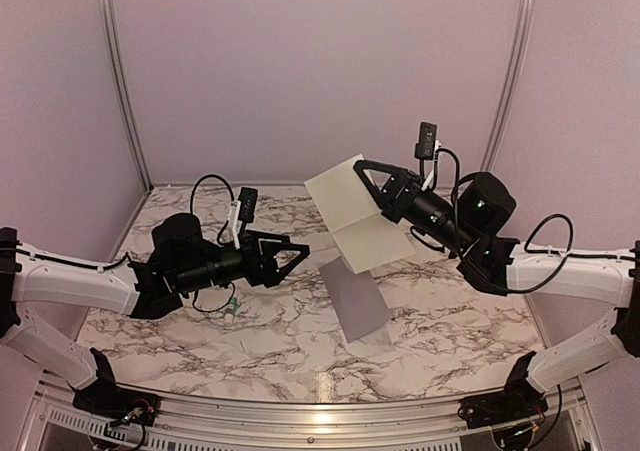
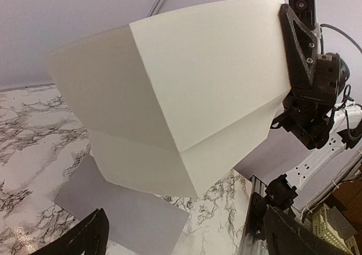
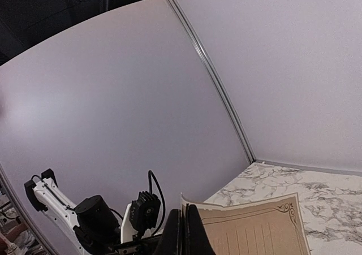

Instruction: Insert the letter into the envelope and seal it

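Cream paper letter (image 1: 352, 214), folded in panels, is held up over the flat grey paper envelope (image 1: 357, 306).
Top view: the letter is pinched at one edge by the right gripper (image 1: 368, 173), above the marble table (image 1: 250, 356); the envelope is lying flat below. The left gripper (image 1: 300, 252) is pointed at the letter's low corner, spread wide, nothing held. Left wrist view: the panels are seen bent open. Right wrist view: the fingers (image 3: 191, 238) are pressed together on the paper's edge. The putting-in step seems to be in hand; next, the letter likely must be lined up with the envelope's mouth.
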### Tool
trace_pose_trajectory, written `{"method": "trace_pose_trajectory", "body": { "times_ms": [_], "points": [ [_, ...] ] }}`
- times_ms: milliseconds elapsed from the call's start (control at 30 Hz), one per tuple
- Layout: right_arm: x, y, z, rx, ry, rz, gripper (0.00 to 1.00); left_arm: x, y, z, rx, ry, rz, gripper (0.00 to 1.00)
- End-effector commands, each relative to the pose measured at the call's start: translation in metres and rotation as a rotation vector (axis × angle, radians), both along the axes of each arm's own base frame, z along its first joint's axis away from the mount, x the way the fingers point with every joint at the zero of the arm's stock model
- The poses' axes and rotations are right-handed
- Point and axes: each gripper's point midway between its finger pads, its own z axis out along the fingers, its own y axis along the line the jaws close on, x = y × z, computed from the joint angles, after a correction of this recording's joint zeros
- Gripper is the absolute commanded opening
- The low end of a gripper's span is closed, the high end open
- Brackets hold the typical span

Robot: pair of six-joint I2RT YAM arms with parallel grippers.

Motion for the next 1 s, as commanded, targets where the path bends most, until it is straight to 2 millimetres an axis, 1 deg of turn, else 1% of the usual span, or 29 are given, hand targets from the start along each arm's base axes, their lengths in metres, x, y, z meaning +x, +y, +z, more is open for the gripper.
{"method": "trace_pose_trajectory", "body": {
  "times_ms": [0,67,100,167,300,367,500,633,733,800,833,967],
  "points": [
    [-0.020,0.018,0.039,0.095,-0.070,0.120,0.00,0.003,0.000,0.034,-0.128,-0.039,-0.033,0.99],
    [-0.025,0.027,0.040,0.089,-0.075,0.141,0.00,0.009,0.004,0.039,-0.166,-0.026,-0.037,0.99],
    [-0.027,0.031,0.041,0.089,-0.078,0.153,0.00,0.013,0.008,0.046,-0.201,-0.030,-0.041,0.99],
    [-0.031,0.036,0.042,0.091,-0.078,0.178,0.00,0.015,0.010,0.051,-0.242,-0.021,-0.062,0.99],
    [-0.039,0.044,0.046,0.110,-0.077,0.239,0.00,0.014,0.005,0.059,-0.272,-0.025,-0.120,0.99],
    [-0.041,0.048,0.046,0.114,-0.078,0.262,0.00,0.012,0.003,0.062,-0.283,-0.030,-0.143,0.99],
    [-0.042,0.050,0.045,0.118,-0.076,0.272,0.00,0.003,0.003,0.077,-0.320,-0.052,-0.194,0.99],
    [-0.041,0.052,0.043,0.118,-0.076,0.273,0.00,-0.010,0.006,0.092,-0.343,-0.094,-0.243,0.99],
    [-0.039,0.052,0.043,0.120,-0.080,0.269,0.00,-0.018,0.009,0.098,-0.352,-0.112,-0.272,0.99],
    [-0.039,0.053,0.043,0.120,-0.083,0.267,0.00,-0.022,0.010,0.101,-0.360,-0.122,-0.286,0.96],
    [-0.038,0.053,0.042,0.119,-0.083,0.264,0.00,-0.023,0.011,0.102,-0.364,-0.125,-0.291,0.93],
    [-0.035,0.054,0.039,0.110,-0.084,0.245,0.00,-0.028,0.015,0.106,-0.383,-0.129,-0.305,0.75]
  ]
}}
